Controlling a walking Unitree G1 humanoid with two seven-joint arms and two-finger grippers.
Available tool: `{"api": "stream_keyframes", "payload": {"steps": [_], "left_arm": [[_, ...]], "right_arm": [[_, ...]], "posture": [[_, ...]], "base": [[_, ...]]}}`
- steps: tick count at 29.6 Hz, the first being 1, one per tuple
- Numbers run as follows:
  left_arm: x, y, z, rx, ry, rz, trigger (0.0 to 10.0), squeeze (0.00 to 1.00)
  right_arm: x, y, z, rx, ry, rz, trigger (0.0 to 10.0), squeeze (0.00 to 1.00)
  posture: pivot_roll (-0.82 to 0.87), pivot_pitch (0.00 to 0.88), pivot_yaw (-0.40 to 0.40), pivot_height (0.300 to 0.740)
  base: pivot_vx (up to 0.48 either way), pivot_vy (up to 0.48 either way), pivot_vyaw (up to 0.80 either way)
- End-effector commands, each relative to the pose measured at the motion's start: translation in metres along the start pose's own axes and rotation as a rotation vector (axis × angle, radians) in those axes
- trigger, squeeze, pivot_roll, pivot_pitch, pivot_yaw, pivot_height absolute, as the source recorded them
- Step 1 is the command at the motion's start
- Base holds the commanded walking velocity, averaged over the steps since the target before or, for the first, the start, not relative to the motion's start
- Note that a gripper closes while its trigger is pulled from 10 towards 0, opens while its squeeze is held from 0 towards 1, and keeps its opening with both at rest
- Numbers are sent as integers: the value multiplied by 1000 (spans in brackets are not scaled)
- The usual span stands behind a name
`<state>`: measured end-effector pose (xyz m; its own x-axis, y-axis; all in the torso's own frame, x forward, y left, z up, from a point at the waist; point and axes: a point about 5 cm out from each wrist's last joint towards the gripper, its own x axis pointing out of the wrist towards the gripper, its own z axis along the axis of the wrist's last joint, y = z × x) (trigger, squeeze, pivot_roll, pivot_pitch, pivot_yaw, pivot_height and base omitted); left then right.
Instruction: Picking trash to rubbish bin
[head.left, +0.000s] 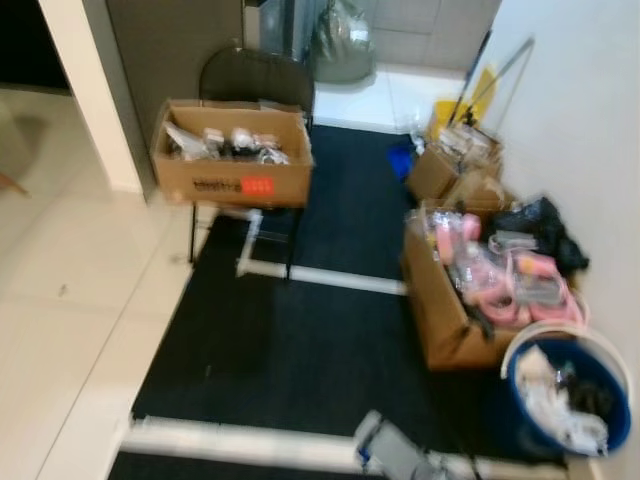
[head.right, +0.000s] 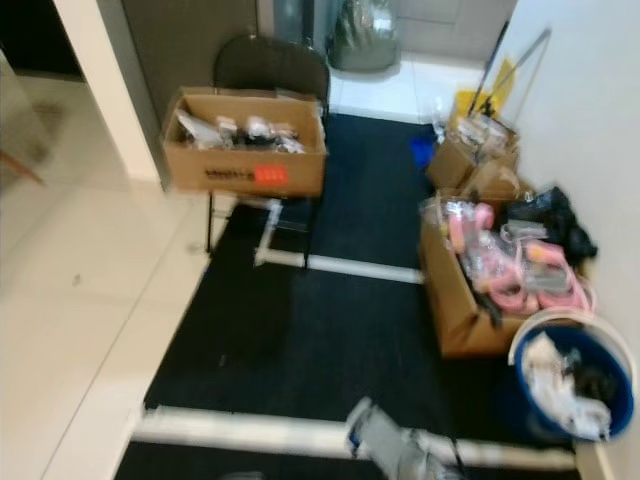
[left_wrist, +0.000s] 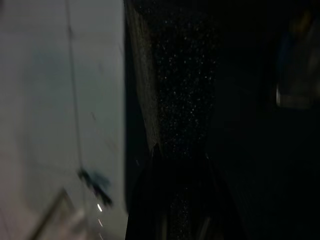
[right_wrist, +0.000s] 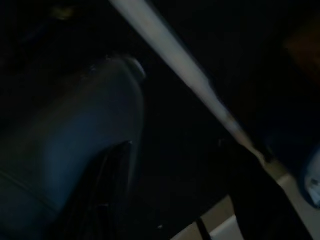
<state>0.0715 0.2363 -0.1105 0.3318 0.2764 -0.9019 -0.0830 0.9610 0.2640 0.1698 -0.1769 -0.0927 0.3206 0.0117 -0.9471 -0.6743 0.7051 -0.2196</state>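
My grey right arm hangs over the black carpet at the bottom centre, over a white floor strip (head.left: 230, 440). The right wrist view is dark and shows part of my body as a blue-grey shape. My right gripper (right_wrist: 175, 150) hangs open just above the carpet, holding nothing. The rubbish bin (head.left: 512, 352) is a blue bucket with a white rim at the lower right, with trash inside. My left gripper (left_wrist: 180, 155) holds a dark, speckled object over the carpet's edge beside pale tiles, in shade.
An open cardboard box (head.left: 440, 320) full of pink items stands left of the bin. More boxes (head.left: 440, 170) and a black bag (head.left: 545, 230) line the right wall. Another box (head.left: 232, 165) sits on a dark chair. Pale tiles (head.left: 70, 300) lie to the left.
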Motion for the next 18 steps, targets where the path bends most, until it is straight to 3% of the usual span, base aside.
{"api": "stream_keyframes", "payload": {"steps": [1, 4, 5, 9, 10, 11, 12, 15, 18], "left_arm": [[1, 4, 3, -40, -12, 24, 10000, 0], [3, 24, 22, -118, -84, 104, 10000, 0], [3, 41, 37, -145, -142, 162, 10000, 0], [-2, 83, 75, -172, -294, 300, 10000, 0], [-5, 97, 87, -174, -343, 340, 10000, 0], [-14, 121, 109, -172, -436, 414, 10000, 0], [-14, 121, 109, -172, -436, 414, 10000, 0], [-39, 163, 151, -132, -620, 545, 10000, 0], [-48, 173, 162, -117, -673, 581, 10000, 0]], "right_arm": [[0, 0, -10, 18, 27, -1, 10000, 0], [0, 0, -10, 9, 25, -1, 10000, 0], [0, 1, -9, 6, 24, 2, 10000, 0], [0, 1, -8, -1, 20, 7, 10000, 0], [0, 1, -7, -2, 19, 8, 10000, 0], [0, 1, -7, -3, 18, 8, 10000, 0], [0, 1, -7, -3, 18, 8, 10000, 0], [0, 1, -5, -5, 15, 8, 10000, 0], [0, 1, -5, -5, 14, 8, 10000, 0]], "posture": [[155, 51, -18, 740], [164, 52, -22, 740], [167, 52, -24, 740], [176, 53, -25, 740], [179, 52, -25, 740], [180, 52, -25, 740], [180, 52, -25, 740], [184, 50, -25, 740], [185, 49, -25, 740]], "base": [[472, 0, -656], [472, 0, 0], [480, 0, 0], [480, 0, 0], [480, 0, 0], [480, 0, 0], [480, 0, 0], [480, 0, 0], [480, 0, 0]]}}
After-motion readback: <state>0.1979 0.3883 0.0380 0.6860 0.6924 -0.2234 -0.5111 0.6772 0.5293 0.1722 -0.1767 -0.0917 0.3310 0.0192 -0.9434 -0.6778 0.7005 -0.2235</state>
